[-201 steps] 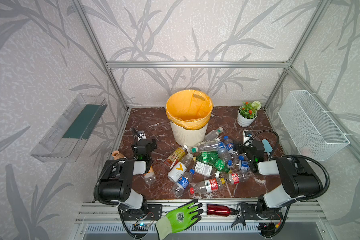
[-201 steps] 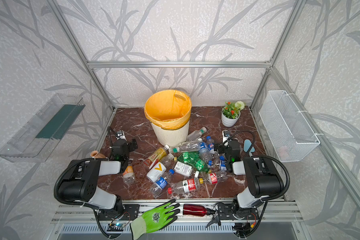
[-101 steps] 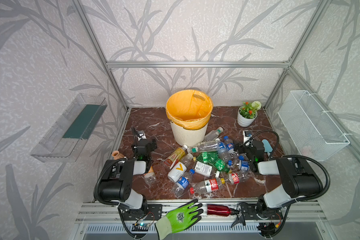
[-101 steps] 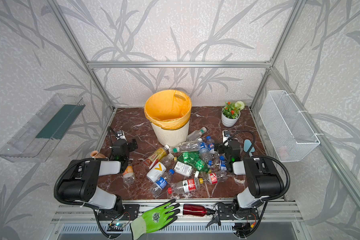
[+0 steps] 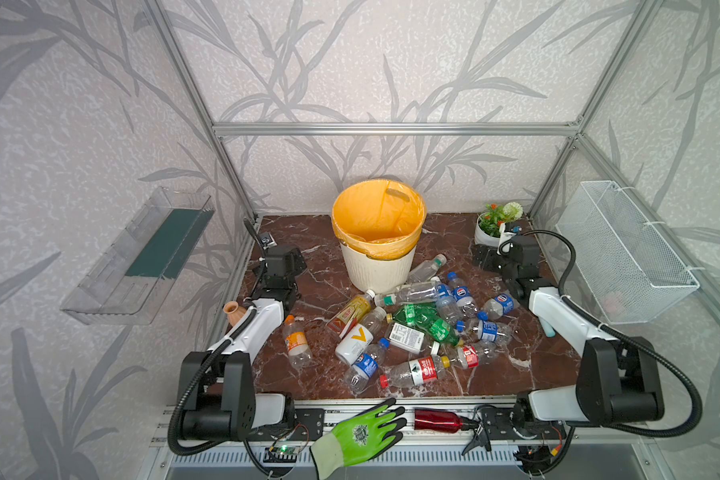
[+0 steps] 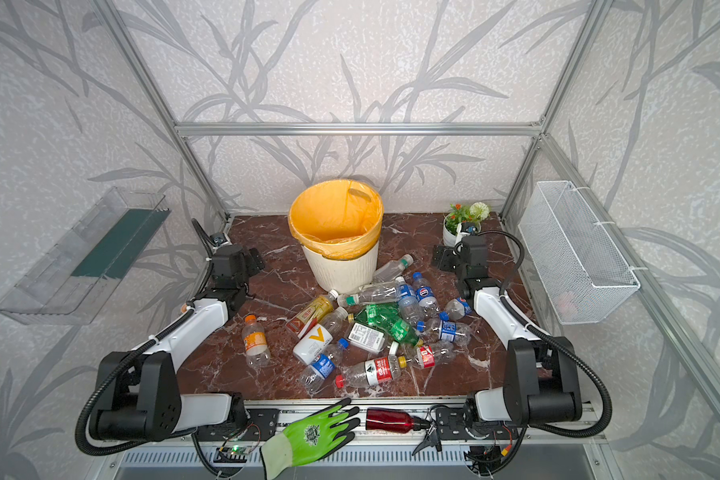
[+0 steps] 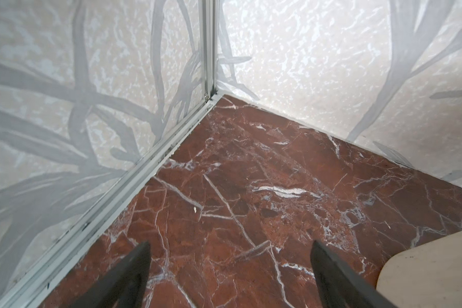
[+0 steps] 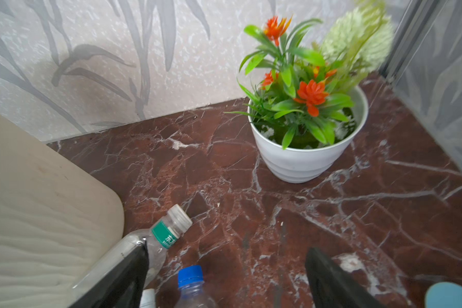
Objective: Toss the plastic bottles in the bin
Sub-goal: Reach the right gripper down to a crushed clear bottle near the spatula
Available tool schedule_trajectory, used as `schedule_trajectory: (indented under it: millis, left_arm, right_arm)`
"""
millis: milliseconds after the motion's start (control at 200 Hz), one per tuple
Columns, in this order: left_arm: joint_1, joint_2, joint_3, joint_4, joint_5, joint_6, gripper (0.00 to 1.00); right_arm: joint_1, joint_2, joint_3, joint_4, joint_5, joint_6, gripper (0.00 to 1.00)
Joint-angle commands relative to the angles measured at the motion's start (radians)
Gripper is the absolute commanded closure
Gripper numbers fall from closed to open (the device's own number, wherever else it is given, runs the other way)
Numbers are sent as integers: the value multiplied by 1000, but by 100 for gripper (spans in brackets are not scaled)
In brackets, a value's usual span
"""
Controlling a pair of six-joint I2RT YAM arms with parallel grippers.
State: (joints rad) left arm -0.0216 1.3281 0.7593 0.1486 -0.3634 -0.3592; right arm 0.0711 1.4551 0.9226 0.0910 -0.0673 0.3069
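Note:
Several plastic bottles [image 5: 425,320] [image 6: 375,324] lie in a heap on the marble floor in front of the bin [image 5: 375,270] [image 6: 341,270], a cream ribbed bucket with a yellow bag. An orange-capped bottle [image 5: 295,343] lies apart on the left. My left gripper [image 5: 281,266] [image 7: 230,244] hovers open over bare floor facing the back-left corner, left of the bin's wall [image 7: 432,272]. My right gripper [image 5: 491,259] [image 8: 226,249] is open and empty, right of the bin [image 8: 38,213]. A green-labelled clear bottle [image 8: 166,234] lies by one finger, and a blue-capped bottle [image 8: 191,285] lies below the gap.
A white flowerpot [image 5: 495,224] [image 8: 304,160] stands at the back right. A terracotta vase [image 5: 233,311] sits by the left arm, a light-blue object [image 5: 548,330] by the right arm. A green glove [image 5: 362,432] and red metal bottle [image 5: 437,419] lie on the front rail.
Both arms have raised their grippers higher over the table. No bottle has moved.

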Motion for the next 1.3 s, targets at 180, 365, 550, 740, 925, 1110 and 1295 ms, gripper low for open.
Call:
schedule_trajectory:
  millis: [180,365,550,740,925,1110,1295]
  left_arm:
    - [-46,-20,5,-161,-11,-88,7]
    - [-120,-43,-1,-148,-48,-54,7]
    - [-187,-63,5,-134,-83,1,7]
    - [-205,-76,-3,-106,-64,10,7]
    - [-213,-64,-1,-101,-58,17,7]
    - [-215,-51,0,-96,-50,22,7]
    - [-215,-33,8,-103,-36,31,7]
  right_arm:
    - [58,151,191,-350,43,208,8]
    - [58,58,147,-491,126,242,6]
    - [34,-69,73,-623,225,274,1]
    - [-33,-168,-24,-688,220,305,1]
    - [-81,-195,-92,-698,208,304,1]
    - [-98,-126,-114,-655,198,314,1]
    - [-113,-43,-107,-581,176,324,1]
